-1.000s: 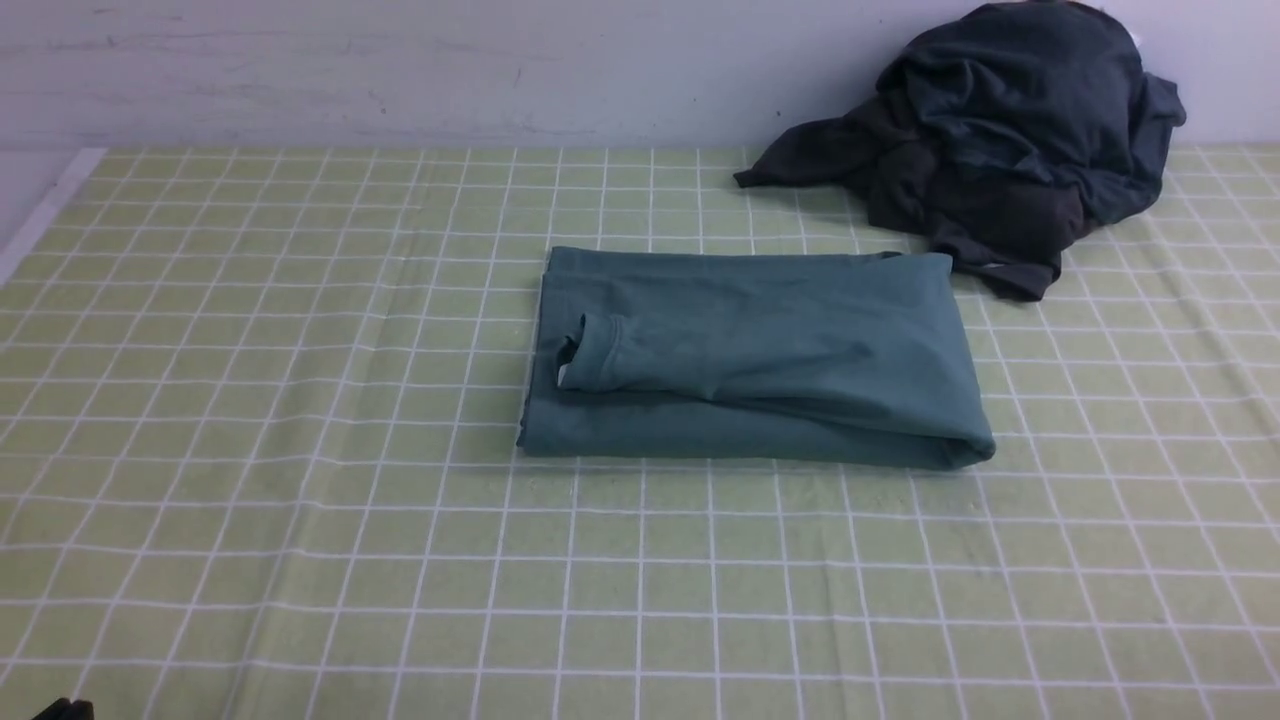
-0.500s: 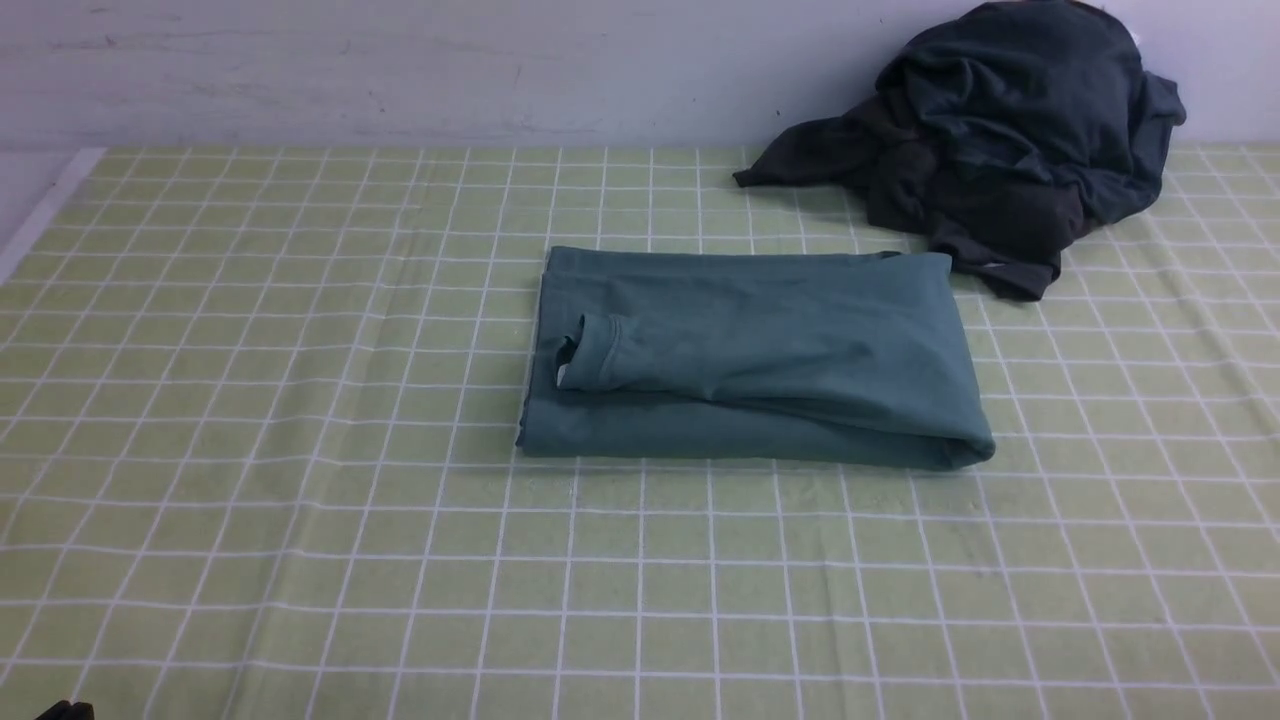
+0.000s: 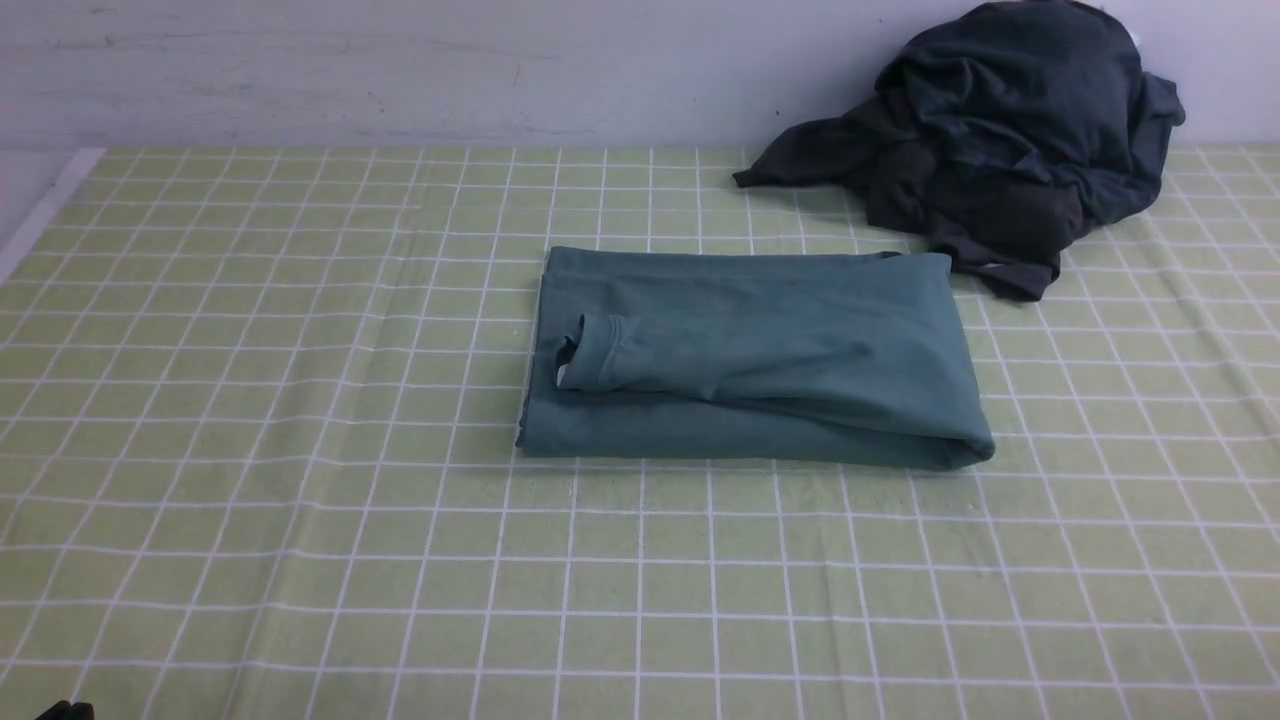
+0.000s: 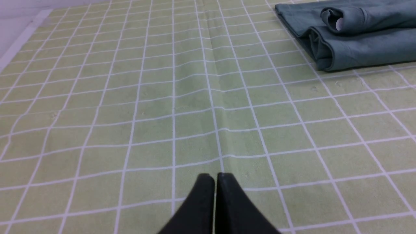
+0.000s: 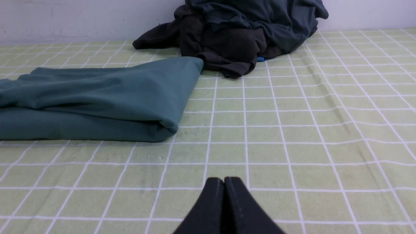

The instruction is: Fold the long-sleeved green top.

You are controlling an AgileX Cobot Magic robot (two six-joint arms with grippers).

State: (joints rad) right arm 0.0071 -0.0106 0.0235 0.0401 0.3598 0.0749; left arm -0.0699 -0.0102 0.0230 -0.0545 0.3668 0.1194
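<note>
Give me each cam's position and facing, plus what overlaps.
Front: between the arms, facing the wall; folded green top mid-table, dark clothes heap behind; no gripper visible.
Left wrist: low over the checked cloth; shut left gripper, the top's cuff end.
Right wrist: low; shut right gripper, the top's fold, heap.
Shared: top in all.

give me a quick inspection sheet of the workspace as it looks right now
surface: green checked cloth over the table, a few soft creases.
job's things: green long-sleeved top folded into a flat rectangle, a cuffed sleeve lying on top.
clutter: dark heap of clothes at the far right against the wall, beside the top's far corner.
grippers: left gripper and right gripper both shut, fingers together, holding nothing, hovering over bare cloth away from the top.
cables: nothing seen.
surroundings: pale wall behind the table.
</note>
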